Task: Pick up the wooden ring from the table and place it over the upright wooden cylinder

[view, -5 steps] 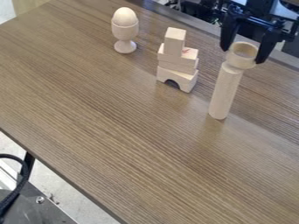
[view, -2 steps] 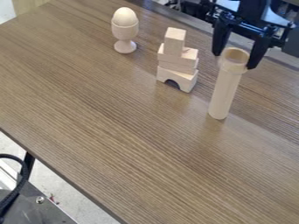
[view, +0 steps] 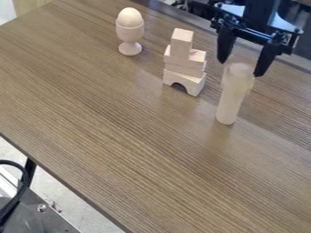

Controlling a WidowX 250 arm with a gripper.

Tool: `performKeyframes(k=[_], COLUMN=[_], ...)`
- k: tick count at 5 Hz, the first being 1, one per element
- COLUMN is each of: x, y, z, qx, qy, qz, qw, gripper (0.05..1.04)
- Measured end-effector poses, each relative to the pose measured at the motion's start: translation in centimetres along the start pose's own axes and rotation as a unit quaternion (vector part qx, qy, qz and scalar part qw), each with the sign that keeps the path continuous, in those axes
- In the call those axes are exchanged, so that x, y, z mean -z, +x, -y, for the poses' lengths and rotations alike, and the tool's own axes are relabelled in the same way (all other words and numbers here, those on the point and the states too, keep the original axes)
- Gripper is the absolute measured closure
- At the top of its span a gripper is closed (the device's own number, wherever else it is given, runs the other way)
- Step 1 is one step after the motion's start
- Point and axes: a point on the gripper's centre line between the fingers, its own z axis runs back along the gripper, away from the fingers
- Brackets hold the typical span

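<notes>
The gripper (view: 241,68) has its 2 fingers spread around the blurred top of 1 upright wooden cylinder (view: 228,105) just below it, with the stacked blocks (view: 184,66) beside it and the egg cup (view: 129,34) farther away.

1 fixed camera looks down at a slant from above the desk (view: 121,136), near enough that the desk runs past the right side. It faces the far edge, upper right; the near edge slants across the lower left, above floor (view: 63,198).
</notes>
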Motion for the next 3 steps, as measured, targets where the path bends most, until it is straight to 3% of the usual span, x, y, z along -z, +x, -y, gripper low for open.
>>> performKeyframes(k=[1,3], x=[-0.06,-0.87], y=[-0.08,-0.35], z=[-0.51,-0.64], qx=[-0.010,-0.011], qy=[0.014,0.017], qz=[-0.002,-0.002], qw=[0.9998,0.9998], gripper=[0.081,0.085])
